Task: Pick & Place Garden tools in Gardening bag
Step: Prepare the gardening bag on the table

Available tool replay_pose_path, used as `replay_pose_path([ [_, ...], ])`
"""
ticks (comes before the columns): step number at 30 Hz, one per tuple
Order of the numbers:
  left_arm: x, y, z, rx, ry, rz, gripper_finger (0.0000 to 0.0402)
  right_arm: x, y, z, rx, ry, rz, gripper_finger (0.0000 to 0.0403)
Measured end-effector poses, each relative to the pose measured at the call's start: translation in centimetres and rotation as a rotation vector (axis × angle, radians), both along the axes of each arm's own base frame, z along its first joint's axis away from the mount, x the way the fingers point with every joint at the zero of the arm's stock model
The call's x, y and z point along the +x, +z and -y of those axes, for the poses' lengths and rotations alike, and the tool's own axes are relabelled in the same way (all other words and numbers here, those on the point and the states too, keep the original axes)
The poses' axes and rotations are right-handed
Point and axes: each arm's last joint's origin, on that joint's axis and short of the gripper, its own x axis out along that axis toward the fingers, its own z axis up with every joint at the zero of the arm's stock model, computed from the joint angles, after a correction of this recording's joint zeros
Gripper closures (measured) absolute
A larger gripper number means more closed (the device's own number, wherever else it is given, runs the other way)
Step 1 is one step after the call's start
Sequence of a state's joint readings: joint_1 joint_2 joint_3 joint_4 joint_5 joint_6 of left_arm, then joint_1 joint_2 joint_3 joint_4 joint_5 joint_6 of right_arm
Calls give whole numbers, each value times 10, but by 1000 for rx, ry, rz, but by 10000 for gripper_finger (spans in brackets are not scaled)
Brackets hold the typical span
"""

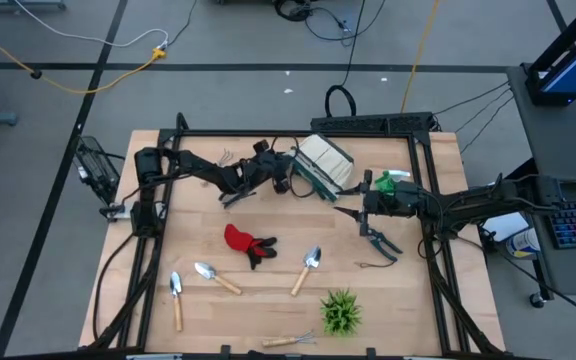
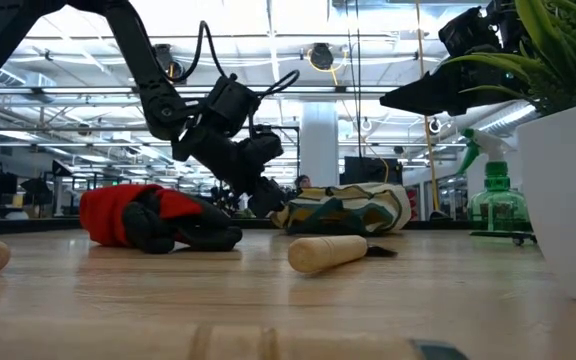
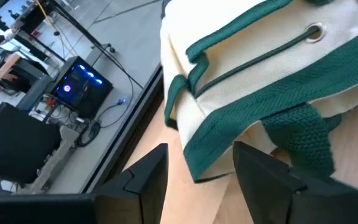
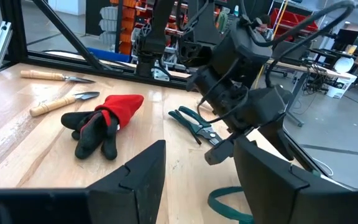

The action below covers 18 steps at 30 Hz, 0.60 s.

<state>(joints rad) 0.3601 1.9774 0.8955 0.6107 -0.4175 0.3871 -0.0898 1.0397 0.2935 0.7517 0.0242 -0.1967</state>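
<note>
Overhead: pale wooden table (image 1: pixel 268 300) on grey floor; gardening bag (image 1: pixel 324 163) at far edge, left gripper (image 1: pixel 290 183) open beside it, right gripper (image 1: pixel 344 212) open nearby. Low: red-and-black glove (image 2: pixel 148 216) before bag, lit ceiling behind. Right wrist: pruning shears (image 4: pixel 194 124) beside glove.

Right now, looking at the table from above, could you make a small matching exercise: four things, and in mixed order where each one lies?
Things:
1. gardening bag
2. green spiky plant
3. red-and-black glove
4. pruning shears

Places:
A. middle of the table
B. near edge, right of middle
C. far side, between the arms
D. under the right gripper

Pairs: 1-C, 2-B, 3-A, 4-D
</note>
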Motion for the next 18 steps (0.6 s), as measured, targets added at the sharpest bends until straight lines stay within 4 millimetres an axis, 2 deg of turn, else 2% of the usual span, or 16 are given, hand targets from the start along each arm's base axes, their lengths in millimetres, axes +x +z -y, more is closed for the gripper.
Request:
replay_pose_path([
  [18, 3, 7, -6, 44, -19, 16, 218, 0, 0, 0, -2, 3, 0, 220],
])
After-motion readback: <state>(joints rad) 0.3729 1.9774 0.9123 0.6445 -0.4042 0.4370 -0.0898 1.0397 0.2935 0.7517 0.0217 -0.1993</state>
